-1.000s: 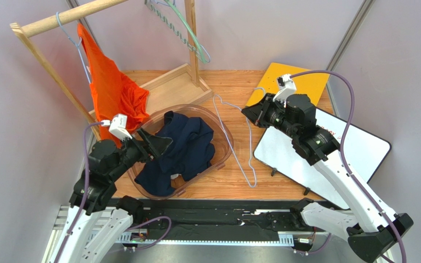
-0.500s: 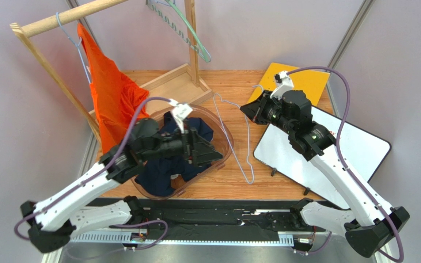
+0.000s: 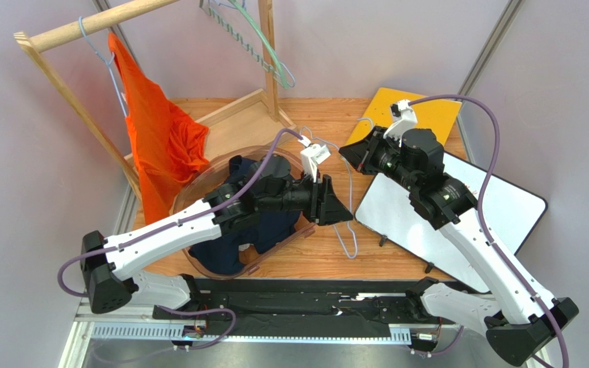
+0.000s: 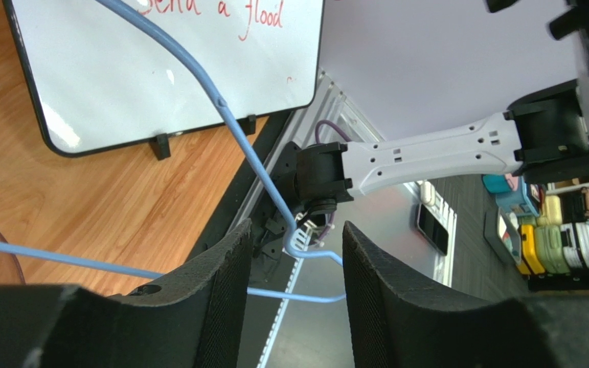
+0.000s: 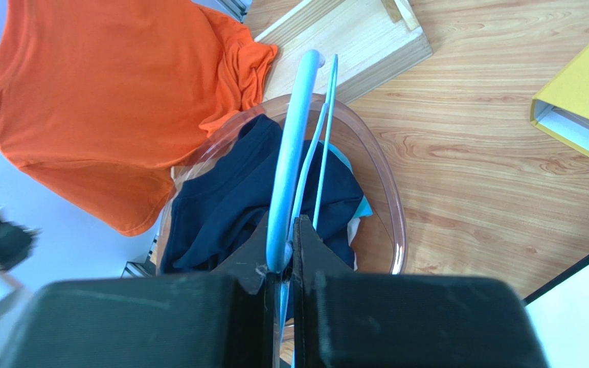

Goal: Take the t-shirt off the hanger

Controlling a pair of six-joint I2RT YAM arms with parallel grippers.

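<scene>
Two claws meet at the blue hanger [image 3: 350, 244]: the right claw [image 5: 281, 234] pinches its wire tight, and the left claw [image 4: 296, 253] stands half wide with the wire passing between its fingers. Beyond the right claw's tips, the navy t-shirt [image 5: 221, 222] lies in the clear tub [image 5: 387, 192], off the hanger.

The left arm [image 3: 168, 231] hides much of the navy t-shirt [image 3: 224, 251].

A blue hanger [image 4: 232, 125] runs between the parted pincer [image 4: 296, 234].
</scene>
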